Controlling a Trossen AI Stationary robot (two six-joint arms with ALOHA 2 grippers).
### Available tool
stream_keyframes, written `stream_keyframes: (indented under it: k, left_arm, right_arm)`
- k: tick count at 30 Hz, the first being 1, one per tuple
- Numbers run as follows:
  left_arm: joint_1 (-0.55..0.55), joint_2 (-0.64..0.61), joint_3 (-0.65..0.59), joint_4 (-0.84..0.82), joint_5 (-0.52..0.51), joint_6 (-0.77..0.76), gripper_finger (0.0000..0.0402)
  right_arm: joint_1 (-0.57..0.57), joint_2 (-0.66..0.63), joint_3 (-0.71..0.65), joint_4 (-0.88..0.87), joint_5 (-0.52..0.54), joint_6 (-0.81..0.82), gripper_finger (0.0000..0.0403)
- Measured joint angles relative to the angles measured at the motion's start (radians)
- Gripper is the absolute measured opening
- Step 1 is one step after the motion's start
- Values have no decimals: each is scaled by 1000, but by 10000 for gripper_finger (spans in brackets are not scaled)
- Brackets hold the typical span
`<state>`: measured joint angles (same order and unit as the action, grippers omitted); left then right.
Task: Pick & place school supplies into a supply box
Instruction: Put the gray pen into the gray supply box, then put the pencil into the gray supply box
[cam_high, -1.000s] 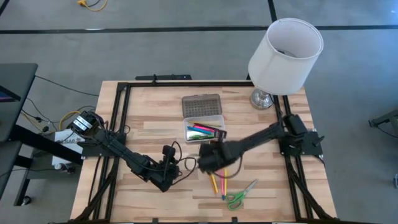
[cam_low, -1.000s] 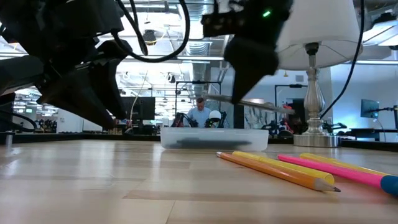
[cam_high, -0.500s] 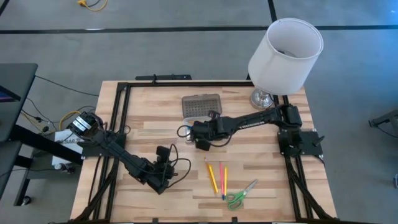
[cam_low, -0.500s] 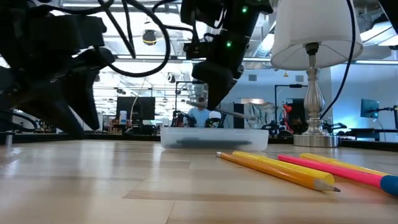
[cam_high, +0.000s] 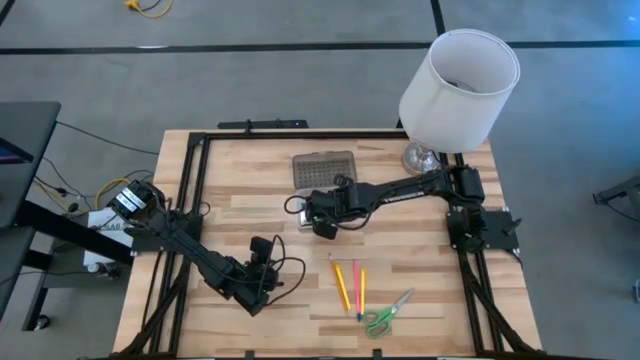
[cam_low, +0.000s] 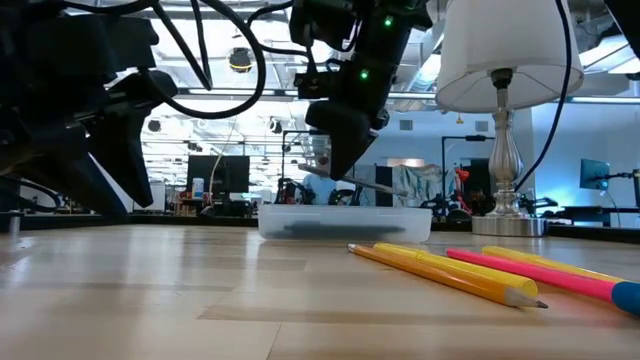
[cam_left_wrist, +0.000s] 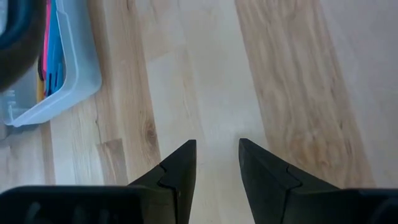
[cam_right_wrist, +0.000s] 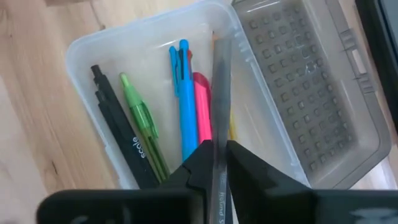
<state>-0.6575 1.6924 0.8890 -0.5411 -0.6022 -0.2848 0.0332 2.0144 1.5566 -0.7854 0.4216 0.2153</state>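
- The left gripper (cam_high: 258, 272), fingers parted and empty, hovers over bare table well left of the loose pencils (cam_high: 349, 285).
- The right gripper (cam_right_wrist: 219, 163) pinches a grey pencil (cam_right_wrist: 221, 112) above the supply box (cam_right_wrist: 93, 46), its long axis matching the box's.
- That arm is placed to drop it in.

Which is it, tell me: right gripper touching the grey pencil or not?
Touching. The right wrist view shows the grey pencil pinched between the right gripper's two fingers, above the supply box.
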Motion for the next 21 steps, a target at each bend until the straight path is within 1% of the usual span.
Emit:
stream_keyframes:
  k: [11,14,18,21]
  left_arm:
    - [0,0,0,0,0,0,116]
    - [0,0,0,8,-3,4,116]
    - [1,0,0,37,-42,38,116]
    - [1,0,0,78,-61,76,116]
  right_arm:
    - [-4,0,0,9,2,20,103]
    - [22,-6,0,0,1,9,111]
    - [79,-32,2,-23,2,-3,113]
    - [131,-57,0,-44,29,-5,112]
